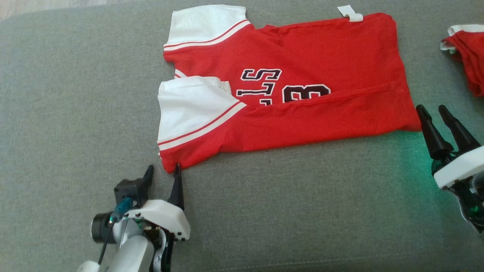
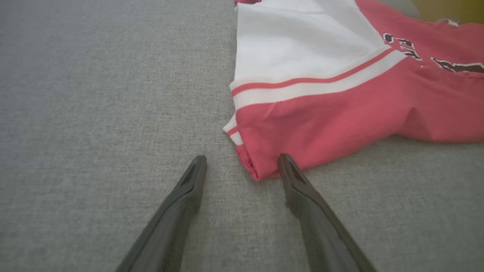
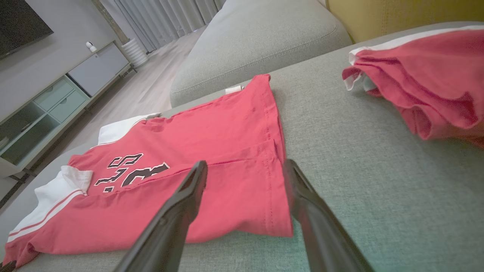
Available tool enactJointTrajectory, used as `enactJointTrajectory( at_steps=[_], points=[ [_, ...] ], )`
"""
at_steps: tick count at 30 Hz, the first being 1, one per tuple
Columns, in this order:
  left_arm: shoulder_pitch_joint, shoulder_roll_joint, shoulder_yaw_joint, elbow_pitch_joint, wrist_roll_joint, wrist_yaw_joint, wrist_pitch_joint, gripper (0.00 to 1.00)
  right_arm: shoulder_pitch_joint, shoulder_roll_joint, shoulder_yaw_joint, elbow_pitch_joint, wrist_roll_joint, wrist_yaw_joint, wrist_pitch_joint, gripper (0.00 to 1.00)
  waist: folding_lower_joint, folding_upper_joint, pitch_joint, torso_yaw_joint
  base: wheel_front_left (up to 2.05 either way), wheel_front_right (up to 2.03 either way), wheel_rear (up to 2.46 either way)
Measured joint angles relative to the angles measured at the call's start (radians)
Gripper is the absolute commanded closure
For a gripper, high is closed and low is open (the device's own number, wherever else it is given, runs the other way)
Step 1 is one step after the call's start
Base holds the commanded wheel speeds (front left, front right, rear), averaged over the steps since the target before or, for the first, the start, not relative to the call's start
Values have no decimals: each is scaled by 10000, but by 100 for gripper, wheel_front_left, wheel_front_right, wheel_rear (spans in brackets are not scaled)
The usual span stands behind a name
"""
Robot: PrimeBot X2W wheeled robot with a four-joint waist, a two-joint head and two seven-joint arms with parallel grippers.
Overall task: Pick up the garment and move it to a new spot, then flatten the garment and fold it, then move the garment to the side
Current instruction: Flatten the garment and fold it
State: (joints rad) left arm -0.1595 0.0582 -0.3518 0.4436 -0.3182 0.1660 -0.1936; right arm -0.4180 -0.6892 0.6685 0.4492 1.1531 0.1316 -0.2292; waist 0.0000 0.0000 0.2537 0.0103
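A red jersey [image 1: 314, 64] with white sleeves and dark lettering lies flat on the grey cushion, its near long side folded over the middle. My left gripper [image 1: 163, 172] is open just below the jersey's near left corner [image 2: 252, 166], which lies between the fingertips in the left wrist view. My right gripper [image 1: 431, 111] is open beside the jersey's lower right hem corner, empty. In the right wrist view the hem [image 3: 278, 181] runs between its fingers [image 3: 196, 181].
A second red and white garment [image 1: 467, 53] lies bunched at the far right edge of the cushion [image 1: 75, 94]. The right wrist view shows another grey cushion [image 3: 257, 41], a yellow backrest and a cabinet [image 3: 56, 98] beyond.
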Motion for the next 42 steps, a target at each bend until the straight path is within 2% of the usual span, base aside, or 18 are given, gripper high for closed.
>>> enactJointTrajectory(
  at_steps=[1,2,4,7,16,19,20,21,22,29,42],
  points=[
    [-56,0,-31,31,0,25,-2,17,-1,0,0,33,0,0,-2,0,0,0,5,8,0,0,0],
    [-105,-2,-61,56,0,27,-4,51,-4,2,0,86,0,0,-2,0,0,0,5,21,0,0,0],
    [-159,-6,-270,119,-61,-71,17,100,-20,132,-2,433,119,0,44,0,0,0,-5,81,0,0,0],
    [-165,-31,-412,115,-104,-261,105,100,-71,383,4,1080,174,0,322,0,0,0,-29,180,0,0,0],
    [-200,54,-616,-272,-102,-343,341,100,-1064,1151,174,3450,-437,0,1147,0,0,0,-145,533,0,0,0],
    [-202,104,-669,-405,-100,-353,437,100,-1073,1419,251,3766,-374,0,1519,0,0,0,-195,611,0,0,0],
    [-201,144,-683,-462,-100,-353,441,100,-1081,1427,255,3777,-359,0,1521,7,0,0,-208,624,0,0,0],
    [-201,198,-686,-504,-100,-353,493,100,-1093,1427,265,3795,-359,0,1517,48,0,0,-216,627,0,0,0],
    [-202,245,-686,-529,-100,-353,510,100,-1097,1427,278,3827,-359,0,1503,100,0,0,-229,624,0,0,0],
    [-103,543,-834,-945,-88,-393,625,100,-1026,1356,623,3797,-558,0,1360,100,0,0,-558,644,0,0,0],
    [1434,1342,-947,-2391,-90,-322,1413,100,360,596,744,2823,-278,0,1231,100,0,0,-1375,717,0,0,0]
  ],
)
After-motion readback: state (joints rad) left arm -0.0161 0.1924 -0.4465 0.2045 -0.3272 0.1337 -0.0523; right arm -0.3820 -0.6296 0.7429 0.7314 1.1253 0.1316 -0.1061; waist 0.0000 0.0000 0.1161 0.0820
